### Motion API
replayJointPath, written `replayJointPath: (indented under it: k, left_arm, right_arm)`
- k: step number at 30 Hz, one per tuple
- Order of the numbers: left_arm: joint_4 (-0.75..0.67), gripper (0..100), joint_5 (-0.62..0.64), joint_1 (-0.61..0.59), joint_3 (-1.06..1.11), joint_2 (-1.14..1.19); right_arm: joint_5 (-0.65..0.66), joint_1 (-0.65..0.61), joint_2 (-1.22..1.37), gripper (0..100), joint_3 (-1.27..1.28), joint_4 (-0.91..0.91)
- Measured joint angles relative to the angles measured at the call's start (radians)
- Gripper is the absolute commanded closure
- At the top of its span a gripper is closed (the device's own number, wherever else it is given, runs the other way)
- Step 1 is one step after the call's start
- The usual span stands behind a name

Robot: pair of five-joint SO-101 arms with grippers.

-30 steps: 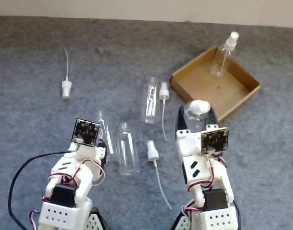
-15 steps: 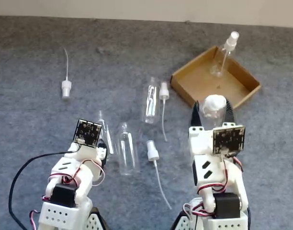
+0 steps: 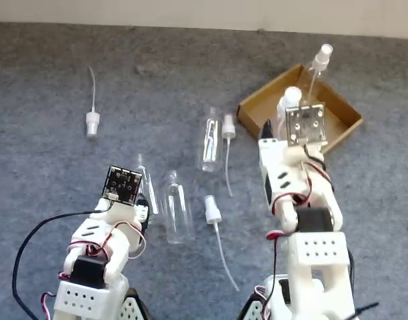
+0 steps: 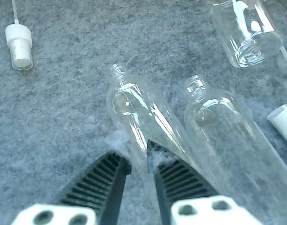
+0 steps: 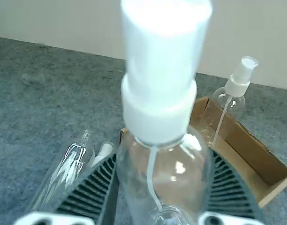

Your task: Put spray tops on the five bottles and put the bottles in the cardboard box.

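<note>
The capped bottle (image 3: 291, 100) stands upright, long axis vertical, over the cardboard box (image 3: 329, 125) at its edge nearest our arms. Our right gripper (image 5: 163, 192) clasps its body. Free floor lies just ahead, short of the standing bottle (image 3: 312, 79) in the far corner.

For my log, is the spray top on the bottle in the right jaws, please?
On: a spray top caps the neck of the held bottle.
</note>
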Motion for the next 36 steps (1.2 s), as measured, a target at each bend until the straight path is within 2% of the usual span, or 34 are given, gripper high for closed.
replayJointPath:
  k: [16, 20, 26, 36]
  left_arm:
    - [0.0, 99, 0.0, 0.0, 0.0, 0.0]
    - [0.0, 99, 0.0, 0.0, 0.0, 0.0]
    - [0.0, 99, 0.0, 0.0, 0.0, 0.0]
    - [0.0, 99, 0.0, 0.0, 0.0, 0.0]
  right_arm:
    - [0.0, 0.06, 0.445, 80.0, -0.011, -0.514]
    - [-0.044, 0.06, 0.554, 80.0, -0.103, -0.549]
    - [-0.262, 0.06, 0.738, 80.0, -0.272, -0.554]
    - [-0.292, 0.06, 1.062, 80.0, -0.539, -0.562]
